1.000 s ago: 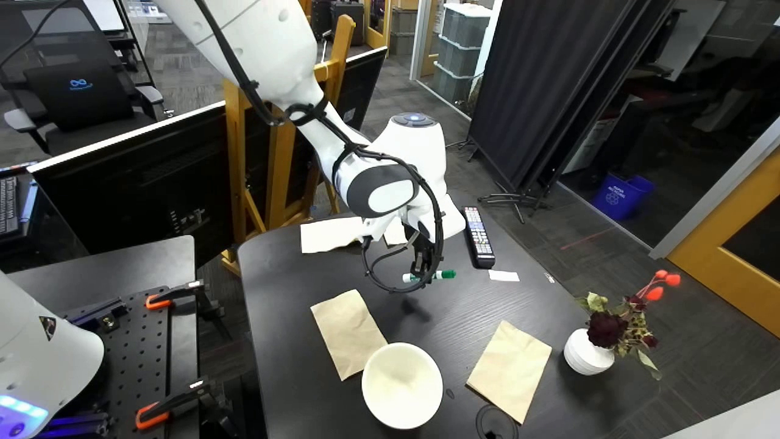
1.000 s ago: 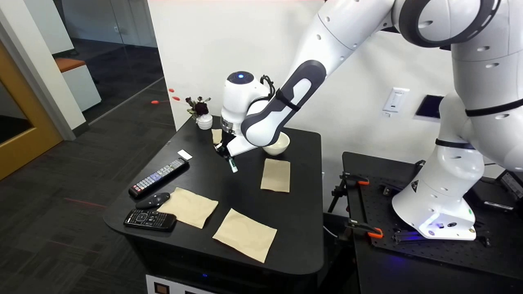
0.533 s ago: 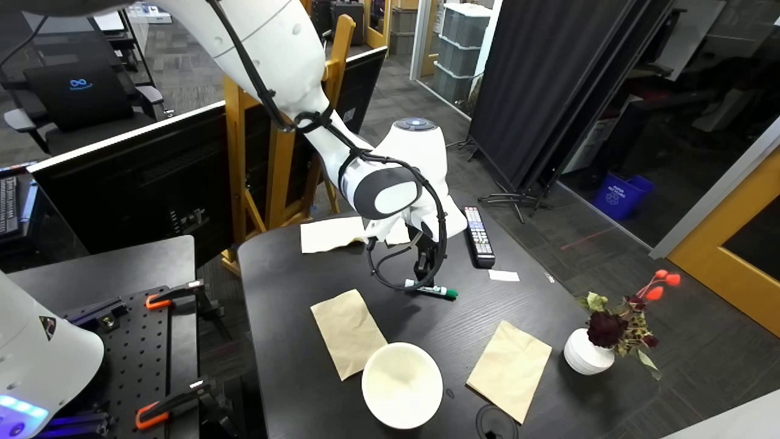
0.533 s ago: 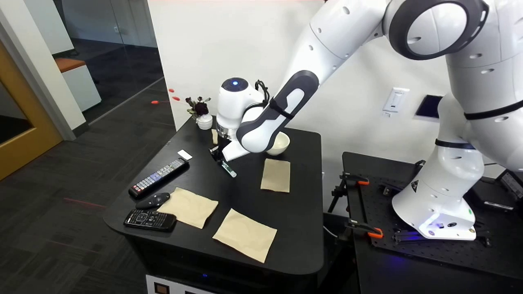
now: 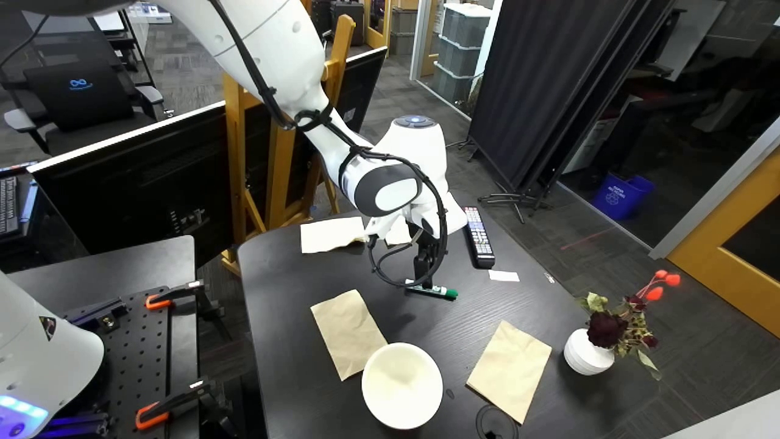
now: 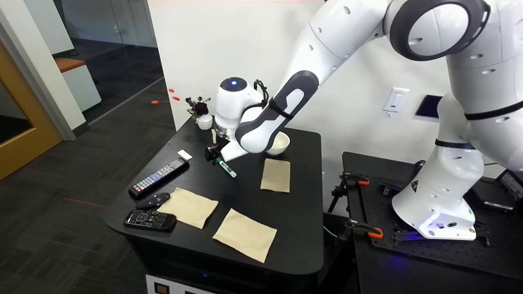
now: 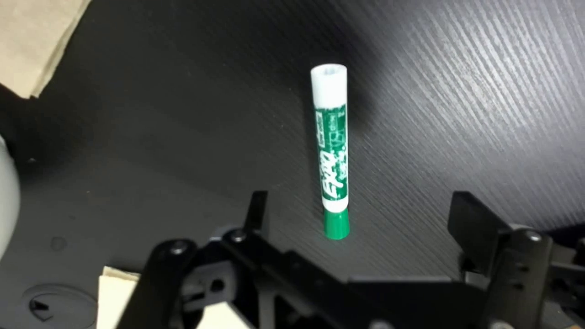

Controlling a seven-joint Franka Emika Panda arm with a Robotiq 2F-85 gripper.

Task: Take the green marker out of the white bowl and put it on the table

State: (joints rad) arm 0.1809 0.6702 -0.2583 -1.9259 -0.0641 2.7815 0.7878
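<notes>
The green marker (image 7: 332, 151), white-bodied with a green cap, lies flat on the dark table (image 6: 294, 228). Both exterior views show it too, just below the fingers, with its cap (image 5: 451, 294) toward the flower vase side. My gripper (image 7: 360, 196) is open above it. In the wrist view the fingers stand wide on either side of the cap end, touching nothing. The white bowl (image 5: 402, 385) sits apart from the marker with nothing visible inside; in an exterior view the arm partly covers the bowl (image 6: 280, 143).
Brown paper sheets (image 5: 348, 332) are scattered over the table. A long black remote (image 6: 159, 177) and two smaller dark ones (image 6: 150, 219) lie along one edge. A white card (image 5: 503, 276), a vase with flowers (image 5: 588, 352) and a black cable loop (image 5: 496, 422) are also there.
One second ago the marker was in the gripper's grasp above the table. The gripper has opened and let go, and the marker now rests on the tabletop.
</notes>
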